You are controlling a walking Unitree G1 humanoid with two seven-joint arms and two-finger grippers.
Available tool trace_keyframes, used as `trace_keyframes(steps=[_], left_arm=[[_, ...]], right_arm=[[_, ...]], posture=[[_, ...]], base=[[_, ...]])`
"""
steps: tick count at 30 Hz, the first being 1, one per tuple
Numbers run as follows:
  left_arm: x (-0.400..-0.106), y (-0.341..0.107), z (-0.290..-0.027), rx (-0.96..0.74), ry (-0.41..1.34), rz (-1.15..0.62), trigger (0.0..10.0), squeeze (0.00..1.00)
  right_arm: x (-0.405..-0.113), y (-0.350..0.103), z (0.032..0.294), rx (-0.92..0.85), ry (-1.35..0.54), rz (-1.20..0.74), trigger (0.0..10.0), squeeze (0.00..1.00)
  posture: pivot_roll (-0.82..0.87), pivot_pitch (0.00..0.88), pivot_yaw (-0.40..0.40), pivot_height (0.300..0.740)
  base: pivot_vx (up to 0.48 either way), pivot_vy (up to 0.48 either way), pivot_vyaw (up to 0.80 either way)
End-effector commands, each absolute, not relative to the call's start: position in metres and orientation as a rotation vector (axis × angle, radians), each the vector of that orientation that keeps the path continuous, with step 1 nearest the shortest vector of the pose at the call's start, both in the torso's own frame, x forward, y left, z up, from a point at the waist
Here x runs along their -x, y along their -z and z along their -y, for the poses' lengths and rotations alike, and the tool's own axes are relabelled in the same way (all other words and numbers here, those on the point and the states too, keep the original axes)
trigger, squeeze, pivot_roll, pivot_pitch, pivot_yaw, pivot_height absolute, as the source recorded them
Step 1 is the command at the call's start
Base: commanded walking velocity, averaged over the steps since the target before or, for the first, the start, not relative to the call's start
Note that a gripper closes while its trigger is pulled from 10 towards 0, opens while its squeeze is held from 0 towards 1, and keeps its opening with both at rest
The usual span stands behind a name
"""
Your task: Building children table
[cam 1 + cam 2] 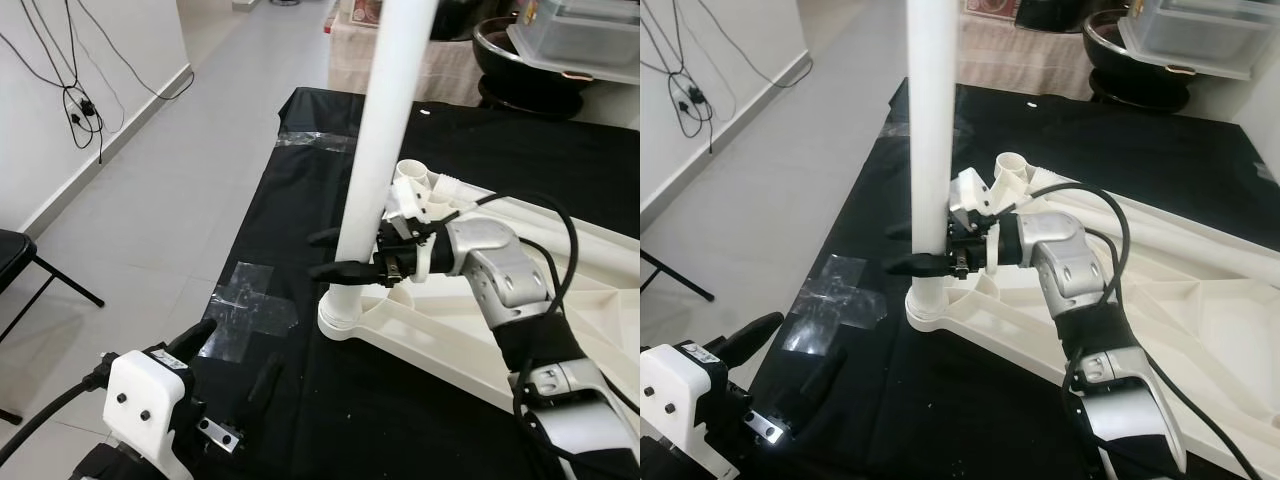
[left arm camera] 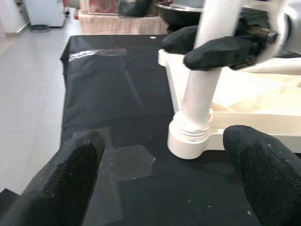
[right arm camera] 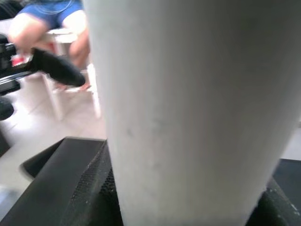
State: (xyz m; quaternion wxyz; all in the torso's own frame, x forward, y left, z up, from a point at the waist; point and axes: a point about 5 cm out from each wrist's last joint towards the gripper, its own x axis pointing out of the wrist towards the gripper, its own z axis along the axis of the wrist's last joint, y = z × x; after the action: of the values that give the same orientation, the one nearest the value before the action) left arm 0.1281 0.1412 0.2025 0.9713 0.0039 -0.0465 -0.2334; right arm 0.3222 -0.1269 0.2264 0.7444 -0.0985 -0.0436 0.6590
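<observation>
right tool [image 1: 925,250] clamps upright white leg [image 1: 932,150], steadying it in tabletop socket [image 1: 930,308] (likely seating it) | left tool [image 2: 164,174] wide, waiting near the socket

A pale grey tiled floor [image 1: 180,190] runs far along a white wall [image 1: 60,60] on the left, where black cables [image 1: 80,100] hang. A black folding chair [image 1: 25,265] stands near left. At the far right, a dark round bowl [image 1: 520,60] sits behind a black cloth sheet [image 1: 300,200] taped down with clear tape [image 1: 245,310].
</observation>
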Motion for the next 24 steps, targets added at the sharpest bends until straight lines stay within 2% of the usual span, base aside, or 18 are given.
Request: trace_keyframes(steps=[1,2,3,4,5,6,7,8,10,15,16,17,18,19,20,24], left_arm=[[-0.127,-0.202,-0.144,-0.022,0.465,0.084,10.0,0.00],[-0.128,-0.203,-0.146,-0.029,0.451,0.083,10.0,0.00],[-0.128,-0.203,-0.146,-0.029,0.451,0.083,10.0,0.00],[-0.128,-0.203,-0.148,-0.027,0.437,0.083,10.0,0.00],[-0.129,-0.204,-0.149,-0.027,0.433,0.083,10.0,0.00],[-0.129,-0.204,-0.149,-0.027,0.433,0.083,10.0,0.00],[-0.130,-0.204,-0.150,-0.028,0.432,0.082,10.0,0.00],[-0.130,-0.205,-0.150,-0.028,0.431,0.081,10.0,0.00],[-0.130,-0.204,-0.151,-0.047,0.426,0.073,10.0,0.00],[-0.133,-0.205,-0.155,-0.058,0.383,0.074,10.0,0.00],[-0.133,-0.205,-0.155,-0.053,0.379,0.074,10.0,0.00],[-0.133,-0.205,-0.155,-0.053,0.379,0.074,10.0,0.00],[-0.133,-0.205,-0.155,-0.054,0.379,0.073,10.0,0.00],[-0.133,-0.205,-0.155,-0.052,0.379,0.071,10.0,0.00],[-0.133,-0.205,-0.155,-0.051,0.379,0.071,10.0,0.00],[-0.134,-0.206,-0.154,-0.044,0.380,0.070,10.0,0.00]], right_arm=[[-0.317,-0.200,0.131,0.188,-1.321,-0.008,0.0,0.00],[-0.314,-0.191,0.130,0.163,-1.207,-0.031,0.0,0.00],[-0.314,-0.191,0.130,0.163,-1.207,-0.031,0.0,0.00],[-0.316,-0.181,0.128,0.128,-1.001,-0.067,0.0,0.00],[-0.305,-0.167,0.126,0.122,-0.725,-0.111,0.0,0.00],[-0.305,-0.167,0.126,0.122,-0.725,-0.111,0.0,0.00],[-0.295,-0.161,0.131,0.121,-0.483,-0.132,0.0,0.00],[-0.288,-0.158,0.134,0.115,-0.352,-0.143,0.0,0.00],[-0.290,-0.159,0.131,0.114,-0.285,-0.127,0.0,0.00],[-0.296,-0.162,0.119,0.113,-0.310,-0.118,0.0,0.00],[-0.296,-0.163,0.116,0.119,-0.331,-0.122,3.3,0.00],[-0.296,-0.163,0.116,0.119,-0.331,-0.122,3.3,0.00],[-0.296,-0.164,0.114,0.109,-0.349,-0.127,10.0,0.00],[-0.295,-0.167,0.111,0.076,-0.364,-0.119,10.0,0.01],[-0.296,-0.171,0.110,0.053,-0.374,-0.109,10.0,1.00],[-0.303,-0.195,0.106,-0.065,-0.499,-0.015,10.0,1.00]], posture=[[0.20,0.197,-0.087,0.740],[0.20,0.197,-0.088,0.740],[0.20,0.197,-0.088,0.740],[0.20,0.196,-0.088,0.740],[0.19,0.197,-0.078,0.740],[0.19,0.197,-0.078,0.740],[0.20,0.200,-0.076,0.740],[0.20,0.201,-0.076,0.740],[0.19,0.184,-0.068,0.740],[0.19,0.183,-0.072,0.740],[0.19,0.184,-0.076,0.740],[0.19,0.184,-0.076,0.740],[0.19,0.184,-0.074,0.740],[0.19,0.183,-0.076,0.740],[0.19,0.184,-0.075,0.740],[0.18,0.185,-0.075,0.740]], base=[[0.000,0.000,0.00],[0.000,0.000,0.00],[0.000,0.000,0.00],[0.000,0.000,0.00],[0.000,0.000,0.00],[0.000,0.000,0.00],[0.000,0.000,0.00],[0.000,0.000,0.00],[0.000,0.000,0.00],[0.000,0.000,0.00],[0.000,0.000,0.00],[0.000,0.000,0.00],[0.000,0.000,0.00],[0.000,0.000,0.00],[0.000,0.000,0.00],[0.000,0.000,0.00]])
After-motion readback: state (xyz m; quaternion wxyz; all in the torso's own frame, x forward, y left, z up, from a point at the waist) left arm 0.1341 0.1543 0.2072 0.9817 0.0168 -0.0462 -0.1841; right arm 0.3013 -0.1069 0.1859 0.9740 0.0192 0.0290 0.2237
